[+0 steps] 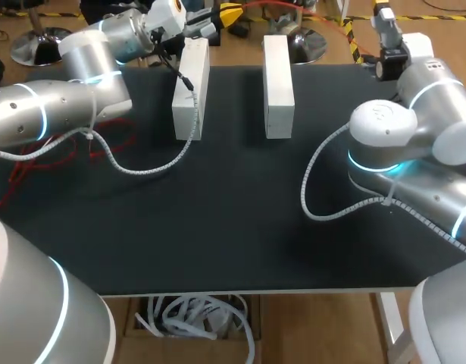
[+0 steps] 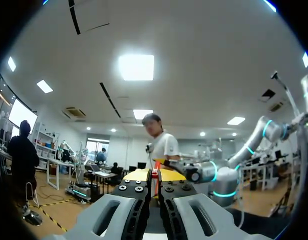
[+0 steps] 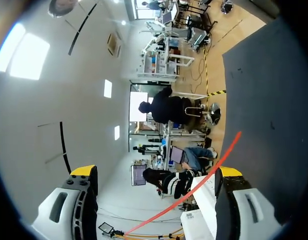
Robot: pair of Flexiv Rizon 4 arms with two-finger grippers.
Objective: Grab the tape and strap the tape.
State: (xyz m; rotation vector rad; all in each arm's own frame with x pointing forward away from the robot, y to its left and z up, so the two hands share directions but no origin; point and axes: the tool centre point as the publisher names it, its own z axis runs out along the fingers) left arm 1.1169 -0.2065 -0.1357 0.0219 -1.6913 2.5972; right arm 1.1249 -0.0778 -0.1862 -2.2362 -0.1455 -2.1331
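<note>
The tape (image 3: pixel 194 187) is a thin red strip. I judge it light, limp and quick to twist, so it is best pinched flat across its width. It hangs in the air past the worktop's (image 1: pixel 233 212) far edge and passes between the right pincer's (image 3: pixel 156 171) fingers, which stand wide apart. The left pincer's (image 2: pixel 154 176) yellow tips are together, apparently clamped on the tape. A hard, square-edged white block (image 1: pixel 191 95) and its twin (image 1: pixel 278 76) stand on the matte black surface near that edge.
</note>
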